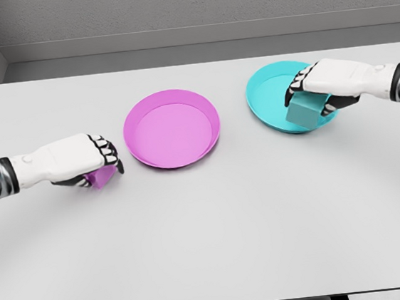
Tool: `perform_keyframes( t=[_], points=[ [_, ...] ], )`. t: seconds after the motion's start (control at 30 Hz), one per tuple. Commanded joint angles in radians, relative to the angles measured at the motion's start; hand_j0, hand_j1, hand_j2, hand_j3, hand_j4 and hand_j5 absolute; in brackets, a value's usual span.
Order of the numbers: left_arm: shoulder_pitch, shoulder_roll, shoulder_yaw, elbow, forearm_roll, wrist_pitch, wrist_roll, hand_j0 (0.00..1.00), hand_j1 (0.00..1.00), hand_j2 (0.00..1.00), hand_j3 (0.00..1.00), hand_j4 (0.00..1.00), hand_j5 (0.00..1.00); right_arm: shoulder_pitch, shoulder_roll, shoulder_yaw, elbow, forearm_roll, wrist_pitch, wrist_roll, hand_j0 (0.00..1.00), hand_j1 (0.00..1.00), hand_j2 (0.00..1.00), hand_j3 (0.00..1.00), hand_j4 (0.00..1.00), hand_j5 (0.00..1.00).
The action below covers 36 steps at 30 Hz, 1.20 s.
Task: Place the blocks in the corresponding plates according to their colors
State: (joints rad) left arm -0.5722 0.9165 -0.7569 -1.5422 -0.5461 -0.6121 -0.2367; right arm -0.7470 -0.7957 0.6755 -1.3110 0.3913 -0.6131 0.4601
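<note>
Left hand [79, 159] is gripping the pink block [101, 177] at 9 o'clock just beside the pink plate [172, 128], while the right hand [329, 83] is holding the cyan block [306, 112] over the cyan plate's [265, 86] 4 o'clock rim, so right is nearer its drop.

— What can't you make out on your left side?

— My left hand [79, 159] covers most of the small magenta cube-shaped block [103, 177]; only one lower corner peeks out under my fingers. My left forearm is cut off at the picture's edge.

— And on the right?

— My right hand [329, 83] hides the top of the solid teal cube block [305, 112], and hand and block together hide the near right rim of the shallow round teal plate [265, 86]. The white desk [210, 249] runs past both side edges.
</note>
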Motion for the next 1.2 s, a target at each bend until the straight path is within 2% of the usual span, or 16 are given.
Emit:
perform_keyframes(
  t=[0.0, 0.2, 0.5, 0.63, 0.77, 0.8, 0.87, 1.07, 1.17],
  points=[
    [-0.002, -0.018, 0.001, 0.002, 0.002, 0.001, 0.000, 0.60, 0.60, 0.60, 0.60, 0.60, 0.60, -0.005, 0.038, -0.001, 0.041, 0.009, 0.002, 0.000, 0.56, 0.56, 0.56, 0.56, 0.56, 0.56],
    [-0.028, -0.045, 0.001, 0.004, 0.000, 0.001, 0.000, 0.60, 0.60, 0.60, 0.60, 0.60, 0.60, -0.046, 0.107, 0.003, 0.131, 0.029, 0.002, 0.017, 0.56, 0.56, 0.56, 0.56, 0.56, 0.56],
    [-0.077, -0.111, -0.001, 0.020, -0.002, 0.001, -0.024, 0.60, 0.60, 0.60, 0.60, 0.60, 0.60, -0.107, 0.150, 0.004, 0.236, 0.035, 0.002, 0.017, 0.56, 0.56, 0.56, 0.56, 0.56, 0.56],
    [-0.112, -0.163, -0.004, 0.056, -0.003, 0.001, -0.043, 0.60, 0.60, 0.60, 0.60, 0.60, 0.60, -0.134, 0.185, 0.004, 0.314, 0.058, 0.002, 0.017, 0.56, 0.56, 0.56, 0.56, 0.56, 0.56],
    [-0.164, -0.211, -0.038, 0.111, -0.003, 0.001, -0.044, 0.60, 0.60, 0.60, 0.60, 0.60, 0.60, -0.150, 0.204, 0.004, 0.345, 0.060, 0.002, 0.017, 0.58, 0.58, 0.58, 0.58, 0.58, 0.58],
    [-0.169, -0.215, -0.038, 0.114, -0.003, 0.001, -0.044, 0.60, 0.60, 0.60, 0.60, 0.60, 0.60, -0.152, 0.207, 0.004, 0.349, 0.061, 0.002, 0.017, 0.68, 0.68, 0.68, 0.68, 0.68, 0.68],
    [-0.187, -0.240, -0.039, 0.142, -0.003, 0.001, -0.046, 0.60, 0.60, 0.60, 0.60, 0.60, 0.60, -0.150, 0.207, 0.006, 0.348, 0.060, 0.002, 0.015, 0.99, 0.99, 0.99, 0.99, 0.99, 0.99],
    [-0.242, -0.295, -0.067, 0.192, -0.005, 0.001, -0.059, 0.60, 0.60, 0.60, 0.60, 0.60, 0.60, -0.152, 0.205, 0.000, 0.349, 0.060, 0.002, 0.012, 1.00, 1.00, 1.00, 1.00, 1.00, 1.00],
    [-0.282, -0.340, -0.085, 0.251, -0.012, 0.001, -0.061, 0.60, 0.60, 0.60, 0.60, 0.60, 0.60, -0.152, 0.205, -0.001, 0.351, 0.060, 0.002, 0.014, 1.00, 1.00, 1.00, 1.00, 1.00, 1.00]
  ],
)
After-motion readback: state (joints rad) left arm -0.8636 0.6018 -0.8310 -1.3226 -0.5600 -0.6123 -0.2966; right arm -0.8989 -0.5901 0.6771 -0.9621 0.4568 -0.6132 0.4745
